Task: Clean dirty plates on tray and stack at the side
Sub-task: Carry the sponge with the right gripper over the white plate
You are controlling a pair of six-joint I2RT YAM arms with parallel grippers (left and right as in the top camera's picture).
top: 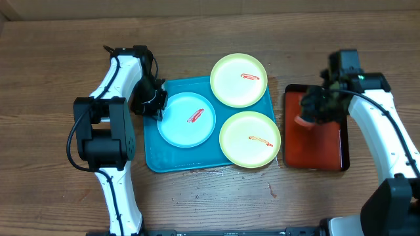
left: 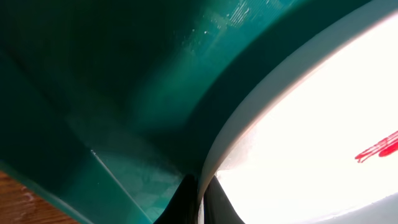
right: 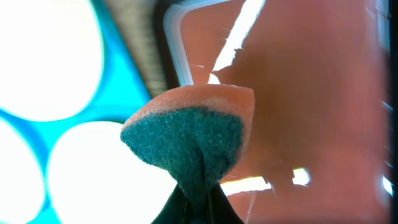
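The soft sponge sits squashed tight in my right fingers, above the red tray. My left fingers pinch the left rim of the blue plate on the teal tray; it seems light, stiff, slippery.

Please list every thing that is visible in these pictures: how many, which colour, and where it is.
teal tray: one, teal-blue, middle of the table.
light blue plate: one, light blue with a pale centre, left part of the teal tray.
yellow-green plates: two, pale yellow-green, right part of the teal tray, one farther, one nearer.
red smears: three, red-orange, one on each plate.
red tray: one, red with a dark rim, right of the teal tray.
sponge: one, pinkish with a green scouring side, held above the red tray.
table: one, brown wood, under everything.
left gripper: one, black, shut on the light blue plate's left rim.
right gripper: one, black, shut on the sponge.
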